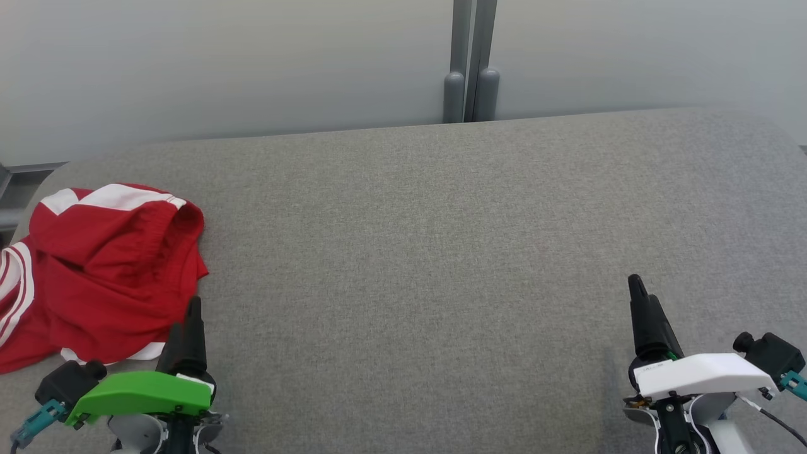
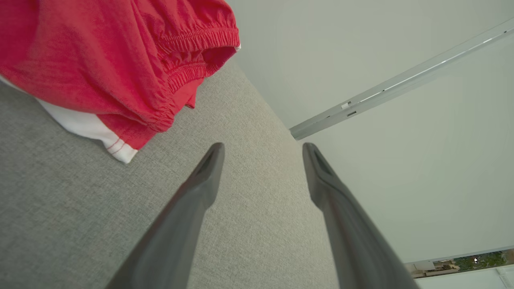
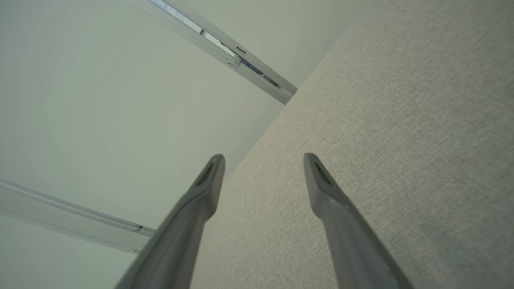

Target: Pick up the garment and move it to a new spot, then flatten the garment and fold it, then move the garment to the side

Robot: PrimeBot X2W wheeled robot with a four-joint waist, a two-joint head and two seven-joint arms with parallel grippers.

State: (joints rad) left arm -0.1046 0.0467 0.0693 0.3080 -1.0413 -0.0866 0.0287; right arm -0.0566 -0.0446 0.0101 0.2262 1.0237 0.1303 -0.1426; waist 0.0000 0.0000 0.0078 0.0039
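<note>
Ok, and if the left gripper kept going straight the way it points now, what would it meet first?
Probably nothing soon: the open left gripper points along the grey fabric surface toward the pale wall. The red shorts lie just left of that line, so a brush is possible; depth is unclear.

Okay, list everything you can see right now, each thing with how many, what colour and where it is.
shorts: one pair, red with white stripes and trim, crumpled at the table's left end, just beyond the left gripper
table: one, grey fabric-covered top, spanning the head view
wall panels: two, pale grey, behind the table's far edge
posts: two, darker grey, upright between the panels, a little right of centre
left gripper: one, dark fingers under a green housing, lower left of the head view, open, holding nothing
right gripper: one, dark fingers under a white housing, lower right of the head view, open, holding nothing, above bare table
</note>
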